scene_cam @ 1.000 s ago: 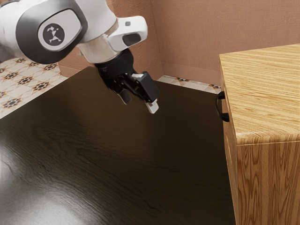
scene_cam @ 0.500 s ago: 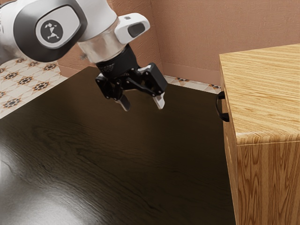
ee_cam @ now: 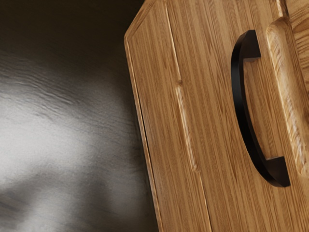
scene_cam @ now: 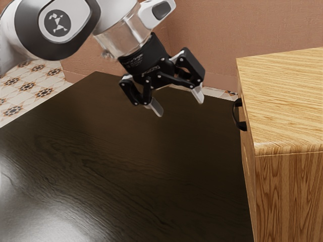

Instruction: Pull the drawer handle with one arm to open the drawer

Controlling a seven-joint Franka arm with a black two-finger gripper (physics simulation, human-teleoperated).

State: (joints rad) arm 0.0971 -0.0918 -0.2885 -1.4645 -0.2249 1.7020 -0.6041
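Glossy white arm point(scene_cam: 113, 14), a grey round cap point(scene_cam: 55, 22) bearing a white emblem, a silvery wrist collar point(scene_cam: 123, 38), and a black tool point(scene_cam: 179, 105) with pale fingertips point(scene_cam: 200, 95).

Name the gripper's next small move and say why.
Probably move the open gripper toward the exterior view's right, up to the handle. It hangs above the table, apart from the handle and holding nothing, and the wrist view shows the handle ahead on the drawer front, untouched.

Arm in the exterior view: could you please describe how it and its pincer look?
The arm has a rounded white shell, with a grey joint cap bearing a small black-and-white emblem. A silvery collar leads to the black pincer, whose two fingers end in pale tips.
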